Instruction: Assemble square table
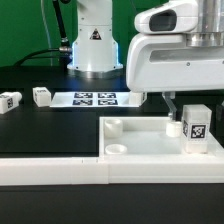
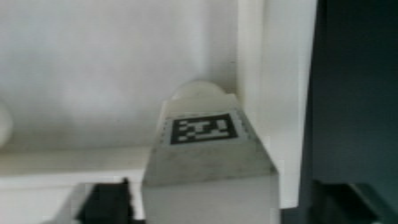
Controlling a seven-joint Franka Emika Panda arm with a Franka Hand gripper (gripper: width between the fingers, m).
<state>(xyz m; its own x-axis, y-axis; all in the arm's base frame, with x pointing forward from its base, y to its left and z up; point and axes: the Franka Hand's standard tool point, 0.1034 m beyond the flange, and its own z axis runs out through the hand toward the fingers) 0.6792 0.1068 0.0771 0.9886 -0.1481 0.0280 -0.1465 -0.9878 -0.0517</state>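
Gripper (image 2: 210,205) down over the square tabletop (image 1: 140,140), with one table leg (image 1: 196,124) between the fingers (image 2: 107,205).
- Grip: jaws partly closed. In the wrist view both dark pads stand clear of the leg's sides with a gap showing on each side, so they read as not yet clamped on it. The view is blurred, so this is not crisp.
- Leg: upright, tag face toward the exterior camera, a tag on a side face visible to the wrist camera. Its foot is on the slab inside the raised rim. Whether it bears weight there cannot be told.
- Tabletop: flat on the black table directly under the fingers. It extends from them toward the exterior view's left.
- Three loose legs (image 1: 41,96) (image 1: 10,100): on the black table, well apart from the fingers.
- Marker board (image 1: 95,99): flat on the table, between two of those loose legs and the fingers.
- White barrier wall (image 1: 60,170): along the near edge, just beside the tabletop and clear of the fingers.
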